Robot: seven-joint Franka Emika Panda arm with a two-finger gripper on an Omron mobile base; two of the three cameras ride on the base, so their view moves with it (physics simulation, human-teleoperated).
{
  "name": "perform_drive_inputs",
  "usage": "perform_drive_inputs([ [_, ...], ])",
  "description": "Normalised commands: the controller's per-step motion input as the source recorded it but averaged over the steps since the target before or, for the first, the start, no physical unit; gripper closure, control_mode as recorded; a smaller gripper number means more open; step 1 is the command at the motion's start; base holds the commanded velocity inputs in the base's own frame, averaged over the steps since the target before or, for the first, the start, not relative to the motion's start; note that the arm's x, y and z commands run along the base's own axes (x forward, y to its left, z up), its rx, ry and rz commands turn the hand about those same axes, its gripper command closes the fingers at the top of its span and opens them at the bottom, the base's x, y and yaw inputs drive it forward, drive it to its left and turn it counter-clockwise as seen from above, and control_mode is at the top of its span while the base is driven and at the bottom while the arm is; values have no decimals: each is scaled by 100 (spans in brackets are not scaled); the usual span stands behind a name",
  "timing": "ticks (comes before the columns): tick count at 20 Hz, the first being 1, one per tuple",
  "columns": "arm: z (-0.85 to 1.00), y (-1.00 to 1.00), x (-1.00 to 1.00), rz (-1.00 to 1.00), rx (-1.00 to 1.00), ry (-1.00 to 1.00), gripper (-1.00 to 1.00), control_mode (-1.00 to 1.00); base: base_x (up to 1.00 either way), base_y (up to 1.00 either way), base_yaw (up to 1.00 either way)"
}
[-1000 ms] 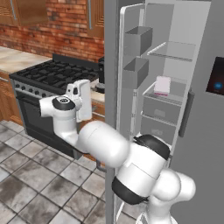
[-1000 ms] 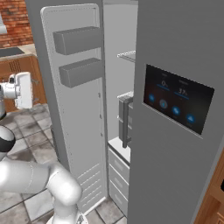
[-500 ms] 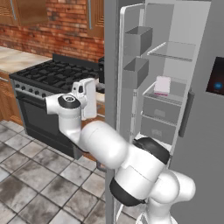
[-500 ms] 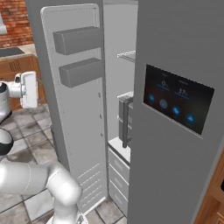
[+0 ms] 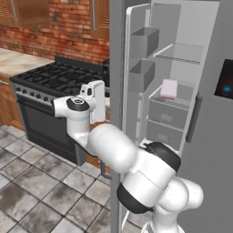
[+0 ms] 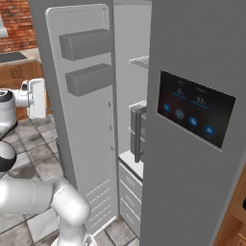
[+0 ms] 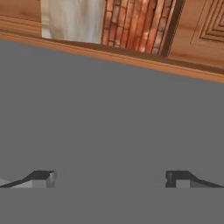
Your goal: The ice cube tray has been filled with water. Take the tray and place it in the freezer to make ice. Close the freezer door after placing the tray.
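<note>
The ice cube tray, a thin pale slab, lies on a middle shelf inside the freezer. The freezer door stands swung open, its inner face with two box bins turned to the shelves. My gripper is on the outer side of that door, at mid height, pointing at the door's outer face. In the hand view its two fingertips stand wide apart close to the plain grey panel, with nothing between them. From the right base view the hand sits just left of the door's edge.
A black oven range stands left of the open door, behind my arm, with a brick wall above it. The fridge's other door carries a black panel with blue lights. Grey drawers sit below the tray's shelf. The floor is tiled.
My hand has swung right, from in front of the range towards the outer face of the open freezer door. The tray and door have not moved.
</note>
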Motion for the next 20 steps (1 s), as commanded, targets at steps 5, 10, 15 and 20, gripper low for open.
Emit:
perform_drive_inputs([
  [5,0,-29,-7,0,0,0,-100,-100,0,0,0],
  [10,0,-46,-43,-3,0,-1,-100,-100,0,0,0],
  [15,0,-52,-44,-4,0,-4,-100,-100,0,0,0],
  [20,0,-44,-30,-5,0,-8,-100,-100,0,0,0],
])
